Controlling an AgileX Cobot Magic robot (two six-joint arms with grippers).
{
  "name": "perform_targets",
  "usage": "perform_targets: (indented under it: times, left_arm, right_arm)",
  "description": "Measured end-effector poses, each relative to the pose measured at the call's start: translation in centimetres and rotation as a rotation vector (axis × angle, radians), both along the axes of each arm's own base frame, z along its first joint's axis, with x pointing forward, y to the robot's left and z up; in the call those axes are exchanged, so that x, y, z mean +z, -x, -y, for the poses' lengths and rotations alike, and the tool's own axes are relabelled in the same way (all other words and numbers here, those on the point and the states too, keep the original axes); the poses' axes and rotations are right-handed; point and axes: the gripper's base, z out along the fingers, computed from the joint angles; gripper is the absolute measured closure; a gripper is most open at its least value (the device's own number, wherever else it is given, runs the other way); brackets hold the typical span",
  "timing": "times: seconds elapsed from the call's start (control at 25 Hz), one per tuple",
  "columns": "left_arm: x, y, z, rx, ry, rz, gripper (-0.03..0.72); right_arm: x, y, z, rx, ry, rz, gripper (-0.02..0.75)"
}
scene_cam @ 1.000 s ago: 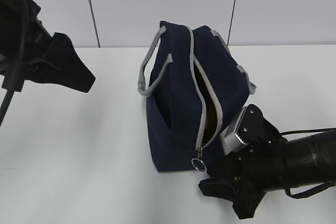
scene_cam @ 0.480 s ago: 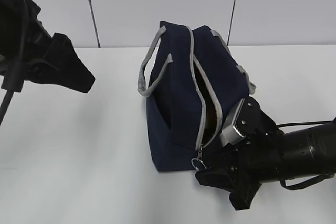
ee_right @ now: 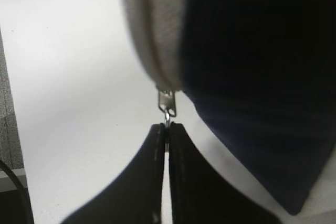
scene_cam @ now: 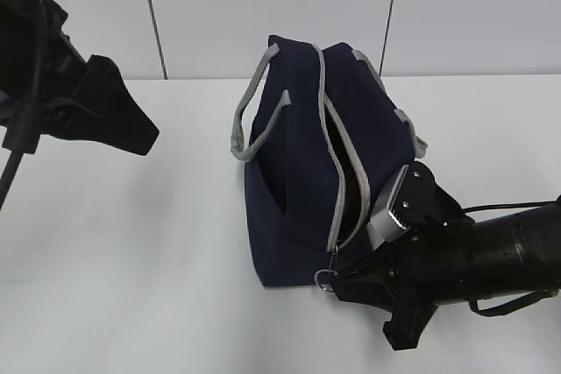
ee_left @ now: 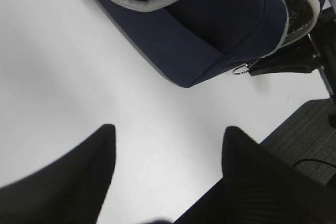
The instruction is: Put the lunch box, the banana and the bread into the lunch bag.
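Note:
The navy lunch bag (scene_cam: 294, 190) stands on the white table with its grey zipper partly open along the top and down the near end. At the bottom of the zipper, my right gripper (scene_cam: 338, 283) is shut on the metal ring pull (scene_cam: 325, 278). In the right wrist view its fingertips (ee_right: 167, 126) pinch the ring pull (ee_right: 167, 118) just below the slider. My left gripper (ee_left: 169, 129) hangs open and empty above bare table, left of the lunch bag (ee_left: 210, 24). The lunch box, the banana and the bread are hidden or out of view.
Grey handles (scene_cam: 250, 120) hang off the bag's left side. Silver foil lining (ee_left: 296, 9) shows inside the opening. The table's near edge borders dark floor (ee_left: 304, 140). A white panelled wall (scene_cam: 263, 6) stands behind the table.
My right gripper has closed on the ring pull, which now points left. The left arm and bag have not moved.

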Motion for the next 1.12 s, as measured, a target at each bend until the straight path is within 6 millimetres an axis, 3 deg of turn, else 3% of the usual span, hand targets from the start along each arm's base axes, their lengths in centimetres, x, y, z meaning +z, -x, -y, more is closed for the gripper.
perform_targets:
  times: [0.32,1.12]
  left_arm:
    - [0.0,0.0,0.0,0.0,0.0,-0.001,0.244]
    - [0.0,0.0,0.0,0.0,0.0,-0.001,0.244]
  right_arm:
    - [0.2,0.1,0.2,-0.043,0.005,-0.048,0.738]
    - [6.1,2.2,0.8,-0.062,0.002,-0.021,0.738]
